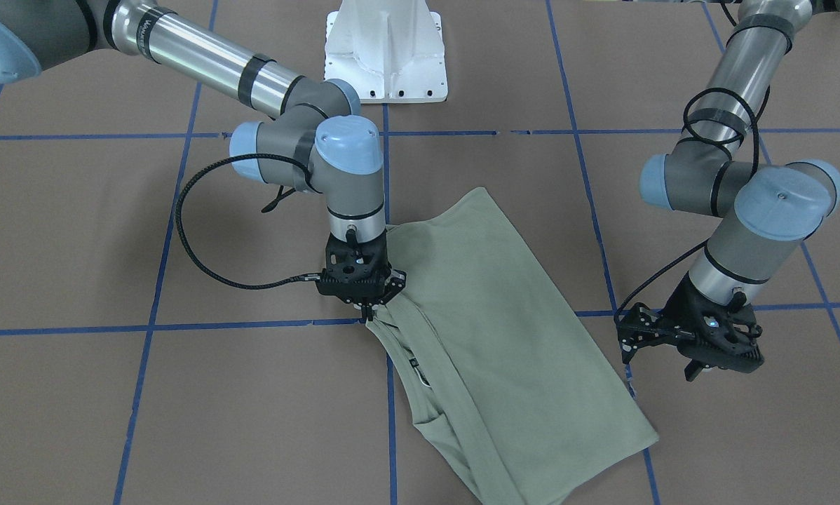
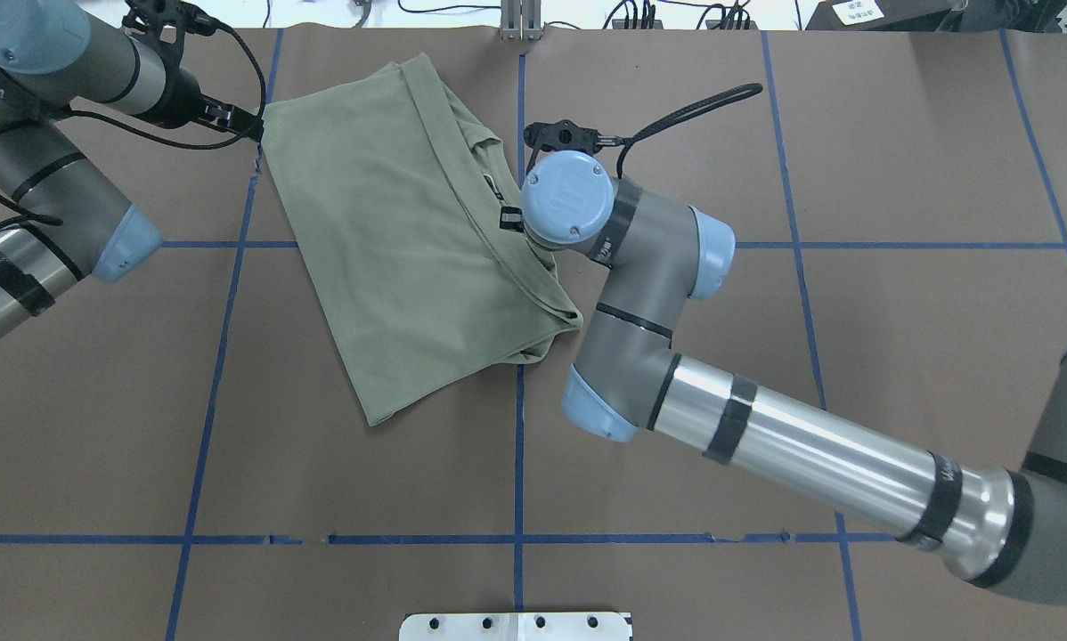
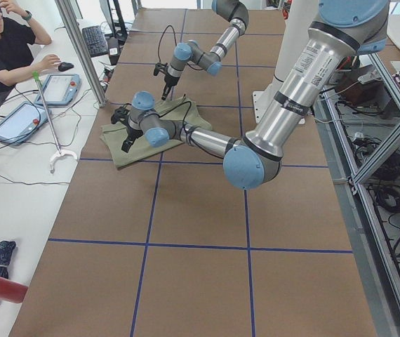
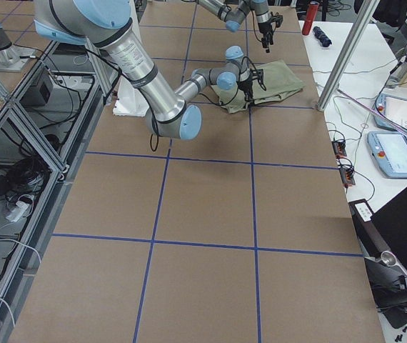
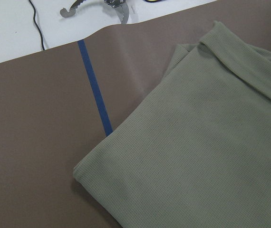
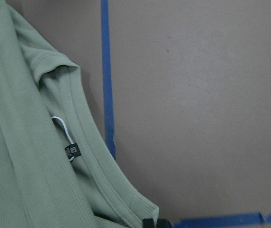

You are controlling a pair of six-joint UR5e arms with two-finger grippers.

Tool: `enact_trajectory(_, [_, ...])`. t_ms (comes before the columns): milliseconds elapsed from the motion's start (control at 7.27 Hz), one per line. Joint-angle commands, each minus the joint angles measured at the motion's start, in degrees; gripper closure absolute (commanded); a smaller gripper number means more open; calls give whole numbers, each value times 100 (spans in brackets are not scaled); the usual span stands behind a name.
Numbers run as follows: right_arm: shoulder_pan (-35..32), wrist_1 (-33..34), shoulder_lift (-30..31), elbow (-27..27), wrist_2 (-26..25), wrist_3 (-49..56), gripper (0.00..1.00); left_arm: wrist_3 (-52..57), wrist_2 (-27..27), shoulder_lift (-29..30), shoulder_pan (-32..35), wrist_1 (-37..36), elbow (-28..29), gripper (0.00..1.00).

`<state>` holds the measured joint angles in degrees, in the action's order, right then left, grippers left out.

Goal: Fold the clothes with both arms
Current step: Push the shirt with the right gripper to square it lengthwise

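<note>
Looks maybe halfway: shirt (image 1: 497,330) folded over but bunched at collar (image 6: 88,142), right gripper (image 1: 369,308) pinching that edge, left gripper (image 1: 704,365) off it, wide open.

Two fixed cameras are looking steeply down on the table (image 2: 854,401) from opposite long sides, and two more are looking along it from its ends, farther off. Both wrist cameras are pointing closely at the shirt (image 5: 197,142), each framing a different edge of it.

grey-and-silver tubular right arm (image 1: 202,59) and left arm (image 1: 739,63): light-blue joint caps (image 1: 350,144), black tape bands (image 1: 255,78), looping black cables (image 1: 177,221), black openwork end effectors (image 1: 371,312) (image 1: 700,361).
</note>
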<state>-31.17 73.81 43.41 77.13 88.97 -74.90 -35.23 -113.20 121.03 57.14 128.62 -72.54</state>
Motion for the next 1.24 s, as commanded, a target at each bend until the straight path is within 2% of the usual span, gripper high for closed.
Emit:
enact_trajectory(0, [540, 623, 1008, 1528, -597, -287, 100, -19, 0, 0, -18, 5, -14, 0])
enact_trajectory(275, [866, 1047, 1789, 2574, -993, -392, 100, -19, 0, 0, -18, 5, -23, 0])
enact_trajectory(412, [920, 1065, 2003, 2788, -1004, -506, 100, -19, 0, 0, -27, 5, -23, 0])
enact_trajectory(550, [972, 1065, 2022, 2773, -1004, -508, 100, -28, 0, 0, -27, 5, -40, 0])
enact_trajectory(688, [1042, 1048, 2040, 2686, -1031, -464, 1, -28, 0, 0, -27, 5, -67, 0])
enact_trajectory(825, [1087, 1039, 1988, 2615, -1187, -438, 0, -28, -9, 0, -27, 5, -84, 0])
enact_trajectory(962, [939, 1065, 1857, 2632, -1076, -376, 0, -28, 0, 0, -36, 5, -137, 0])
enact_trajectory(1100, [668, 1065, 1786, 2649, -474, -210, 0, -106, -9, 0, -71, -3, -233, 0])
